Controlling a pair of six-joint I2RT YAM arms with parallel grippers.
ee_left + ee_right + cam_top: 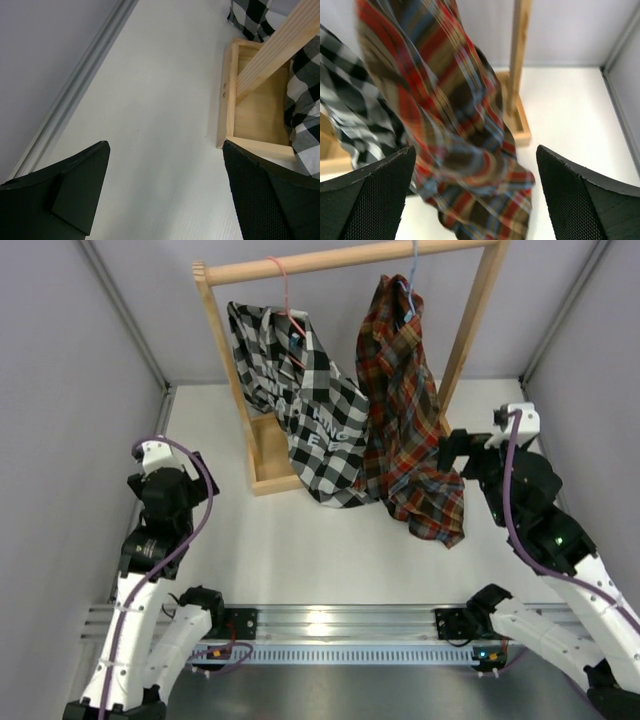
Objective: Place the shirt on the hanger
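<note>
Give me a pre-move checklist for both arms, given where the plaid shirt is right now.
1. Red, orange and dark blue plaid shirt hangs from the thin light-blue wire hanger: ok.
2. Hanger hook sits over the wooden rail: ok.
3. Both shirt shoulders seated on the hanger: cannot tell, fabric is bunched there.
4. Left end effector open and empty, over bare table beside the rack base: ok.
5. Right end effector open and holding nothing, with the plaid shirt hanging ahead of it: ok.
6. Plaid shirt hem clear of the white table: cannot tell.
</note>
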